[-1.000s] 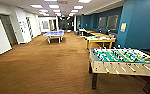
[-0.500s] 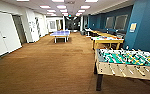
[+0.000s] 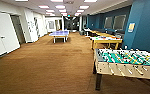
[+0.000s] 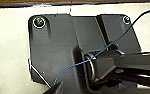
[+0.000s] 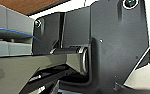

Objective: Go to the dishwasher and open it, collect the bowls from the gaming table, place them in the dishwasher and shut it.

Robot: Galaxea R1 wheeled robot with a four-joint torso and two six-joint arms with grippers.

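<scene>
I am in a long games room with brown carpet. Past the table-football table, a pale-topped table on yellow legs (image 3: 105, 39) carries small colourful things, too blurred to tell whether any are bowls. It may be the gaming table. The dishwasher is out of view. Both wrist views look onto my own dark plate and jointed bar against my white body, with a thin blue cable across them.
A table-football table (image 3: 127, 62) stands close on the right, its near leg by my path. A blue table-tennis table (image 3: 59, 33) sits mid-room ahead. White doors (image 3: 2, 37) line the left wall, a blue wall (image 3: 143, 27) the right. Wide carpet lies between.
The whole head view has shifted slightly as I turn left. The table-football table sits a little further right in the picture. Nothing in the room has moved.
</scene>
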